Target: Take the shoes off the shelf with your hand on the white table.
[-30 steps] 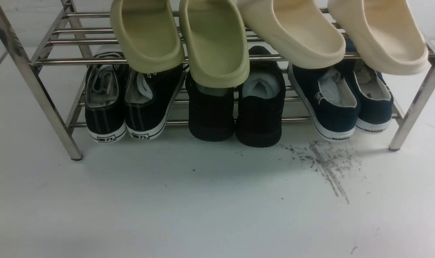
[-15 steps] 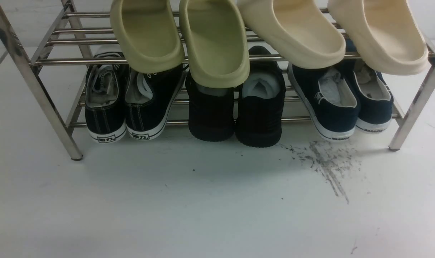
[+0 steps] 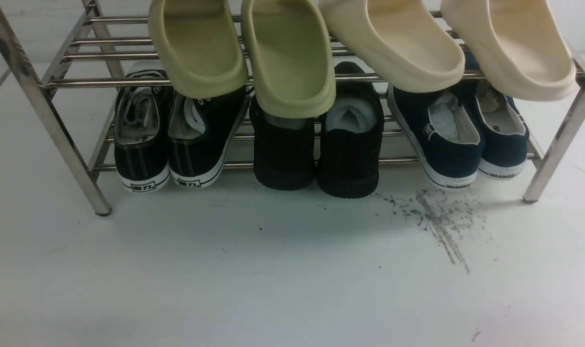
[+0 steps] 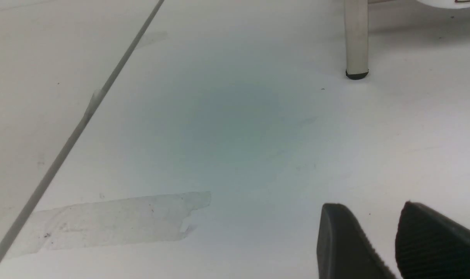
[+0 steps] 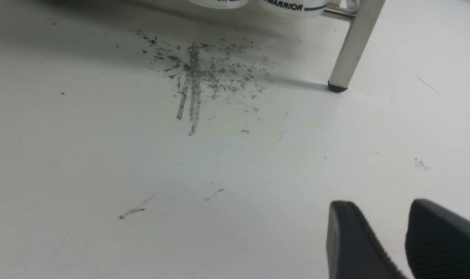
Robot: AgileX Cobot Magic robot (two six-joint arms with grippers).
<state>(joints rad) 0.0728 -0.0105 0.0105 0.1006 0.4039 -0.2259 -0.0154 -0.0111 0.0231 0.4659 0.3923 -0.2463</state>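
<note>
From the front, the shoes (image 3: 466,140) sit side by side at the right end of the shelf's (image 3: 56,125) lower tier, heels at its front edge, just behind the scuffs (image 3: 437,221) on the table (image 3: 273,289); no arm shows, so I judge the reach has not begun. At the left wrist, the left gripper (image 4: 372,207) is low over bare table near a shelf leg (image 4: 356,38), jaws slightly apart and empty. At the right wrist, the right gripper (image 5: 380,203) is likewise part-open and empty, short of the scuffs; it probably needs to advance to a heel, opening wider.
</note>
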